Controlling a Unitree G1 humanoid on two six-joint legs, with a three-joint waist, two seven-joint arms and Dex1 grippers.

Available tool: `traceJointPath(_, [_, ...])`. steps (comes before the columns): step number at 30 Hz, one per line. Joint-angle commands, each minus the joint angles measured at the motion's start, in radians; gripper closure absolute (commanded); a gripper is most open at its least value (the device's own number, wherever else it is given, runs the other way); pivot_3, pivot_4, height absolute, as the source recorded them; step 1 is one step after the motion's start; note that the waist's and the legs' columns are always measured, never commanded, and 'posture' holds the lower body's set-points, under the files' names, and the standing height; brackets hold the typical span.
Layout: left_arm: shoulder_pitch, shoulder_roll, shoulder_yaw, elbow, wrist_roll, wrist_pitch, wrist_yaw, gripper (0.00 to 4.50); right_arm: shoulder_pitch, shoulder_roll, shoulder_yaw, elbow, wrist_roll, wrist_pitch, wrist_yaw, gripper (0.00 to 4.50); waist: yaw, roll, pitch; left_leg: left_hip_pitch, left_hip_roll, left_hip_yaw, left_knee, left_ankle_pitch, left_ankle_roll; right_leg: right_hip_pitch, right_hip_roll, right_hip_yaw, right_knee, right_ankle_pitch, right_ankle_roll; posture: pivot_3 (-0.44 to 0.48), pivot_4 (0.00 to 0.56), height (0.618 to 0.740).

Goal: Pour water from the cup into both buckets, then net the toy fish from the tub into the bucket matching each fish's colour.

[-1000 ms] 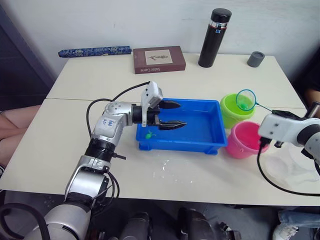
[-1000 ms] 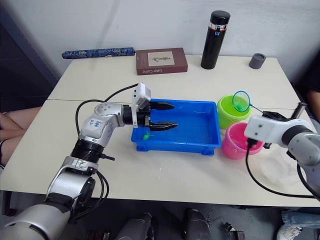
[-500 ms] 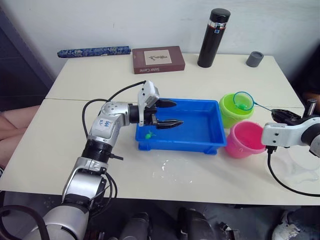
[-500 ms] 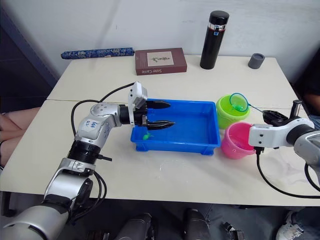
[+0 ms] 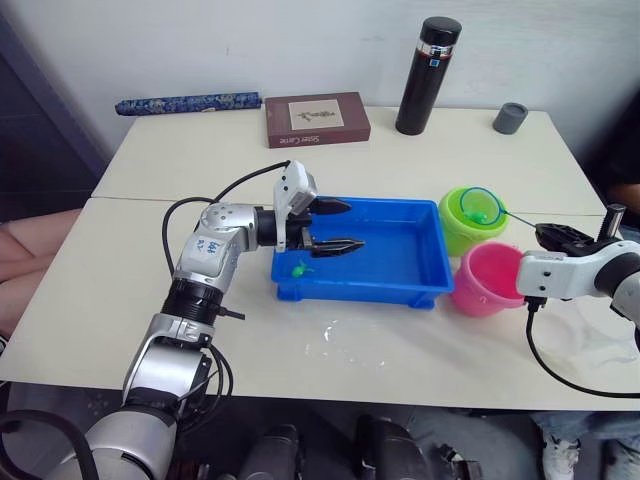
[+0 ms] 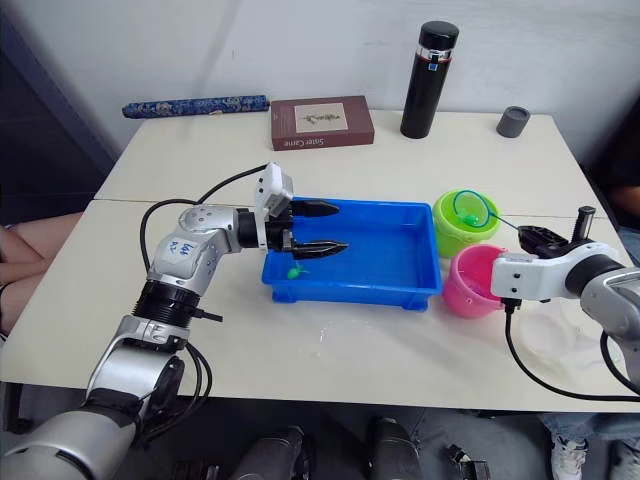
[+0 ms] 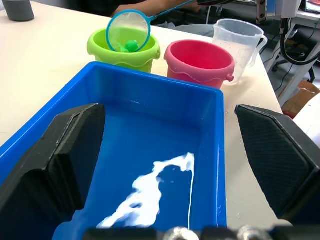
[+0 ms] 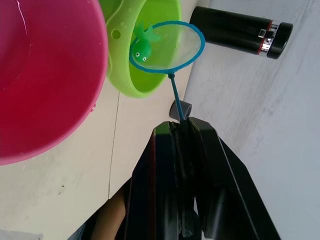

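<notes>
Cup [image 7: 239, 39] nearest, on table just beside pink bucket [image 5: 487, 278]. Right gripper [image 5: 556, 238] clenched on net handle; net [image 5: 481, 208] with green fish [image 8: 144, 44] over green bucket [image 5: 470, 222]. Left gripper [image 5: 337, 226] fingers spread wide over blue tub [image 5: 427, 290]; another green fish [image 5: 298, 269] in tub. Flask [image 5: 421, 75] at far edge.

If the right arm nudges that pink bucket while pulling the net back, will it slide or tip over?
The pink bucket is small plastic standing on a wet table, so it would probably slide easily. It looks wider at the rim than at its base, so a knock near the rim might tip it. Any water inside would steady it somewhat; how much it holds cannot be judged.
</notes>
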Motion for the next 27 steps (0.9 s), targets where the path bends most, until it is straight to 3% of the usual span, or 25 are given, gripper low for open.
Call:
traceJointPath(1, [-0.022, 0.005, 0.003, -0.006, 0.0, -0.019, -0.004, 0.02, 0.013, -0.005, -0.011, -0.023, 0.017, -0.045, 0.046, 4.5, 0.0, 0.0, 0.0, 0.0, 0.0, 0.0, 0.0, 0.0, 0.0, 0.0, 0.0, 0.0, 0.0, 0.0, 0.0, 0.0, 0.15, 0.74])
traceJointPath(11, [-0.036, 0.001, 0.006, 0.021, 0.003, -0.038, 0.001, 0.02, -0.068, 0.022, -0.079, 0.024, -0.034, -0.009, -0.015, 4.5, 0.0, 0.0, 0.0, 0.0, 0.0, 0.0, 0.0, 0.0, 0.0, 0.0, 0.0, 0.0, 0.001, 0.0, 0.0, 0.0, 0.15, 0.74])
traceJointPath(17, [-0.036, -0.001, 0.004, 0.028, 0.003, -0.046, 0.0, 0.02, 0.034, 0.021, -0.025, -0.019, 0.015, -0.086, 0.09, 4.5, 0.003, 0.0, 0.0, 0.0, 0.0, 0.0, 0.0, 0.0, 0.0, 0.0, 0.0, 0.0, 0.0, 0.0, 0.0, 0.0, 0.15, 0.74])
traceJointPath(21, [-0.039, 0.0, 0.006, 0.032, 0.003, -0.047, 0.002, 0.02, -0.025, 0.071, -0.08, -0.011, -0.064, -0.016, -0.016, 4.5, 0.001, 0.0, 0.0, 0.0, -0.001, 0.001, 0.0, 0.0, 0.0, 0.0, 0.001, 0.0, 0.001, 0.0, 0.0, 0.0, 0.15, 0.74])
traceJointPath(27, [-0.037, 0.002, 0.005, 0.034, 0.005, -0.049, -0.002, 0.02, -0.069, 0.061, -0.097, 0.009, -0.08, -0.054, -0.036, 4.5, -0.002, 0.0, 0.0, 0.002, 0.001, 0.001, 0.0, 0.0, -0.001, 0.0, 0.0, 0.001, 0.004, 0.0, 0.0, 0.0, 0.15, 0.74])
